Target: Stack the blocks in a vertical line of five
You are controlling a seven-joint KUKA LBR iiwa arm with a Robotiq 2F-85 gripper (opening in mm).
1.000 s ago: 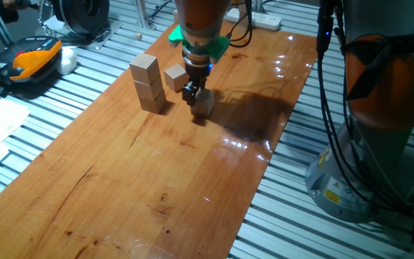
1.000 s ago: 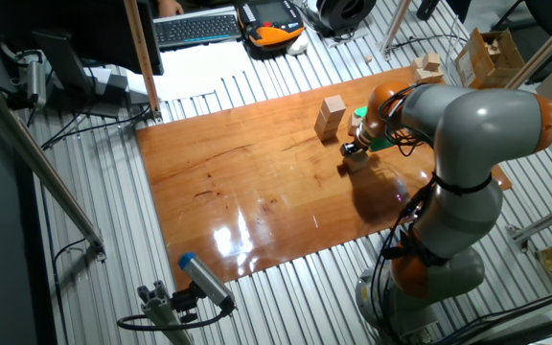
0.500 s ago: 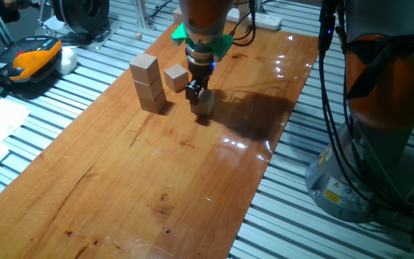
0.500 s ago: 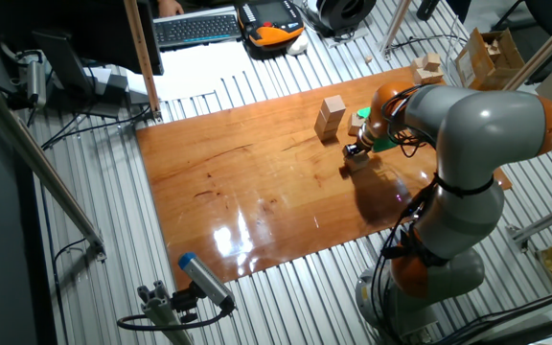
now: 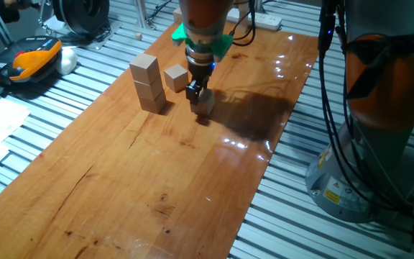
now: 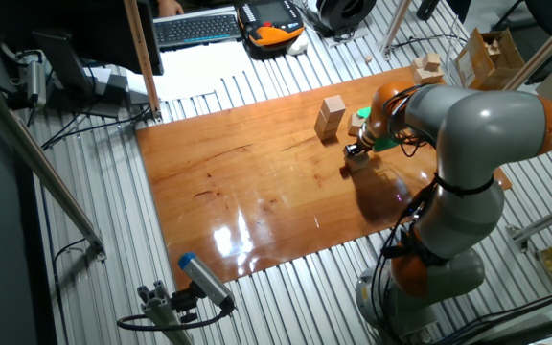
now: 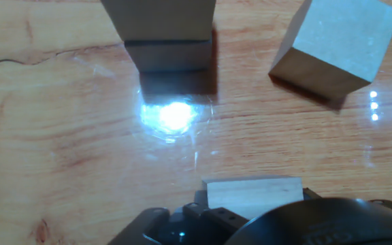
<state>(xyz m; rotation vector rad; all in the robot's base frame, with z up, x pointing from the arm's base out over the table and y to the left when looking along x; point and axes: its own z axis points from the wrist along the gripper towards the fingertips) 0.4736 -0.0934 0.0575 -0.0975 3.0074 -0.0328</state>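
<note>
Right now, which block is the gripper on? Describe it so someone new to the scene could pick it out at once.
On the wooden board, look at the far end for the stack of blocks. Just right of it sit two single cubes: a loose block standing free, and nearer the camera the block at the gripper. Only that one has the gripper down on it.

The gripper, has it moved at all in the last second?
Yes, slightly. In one fixed view the gripper shifted a little right, away from the stack of blocks, and sits at the block on the table.
</note>
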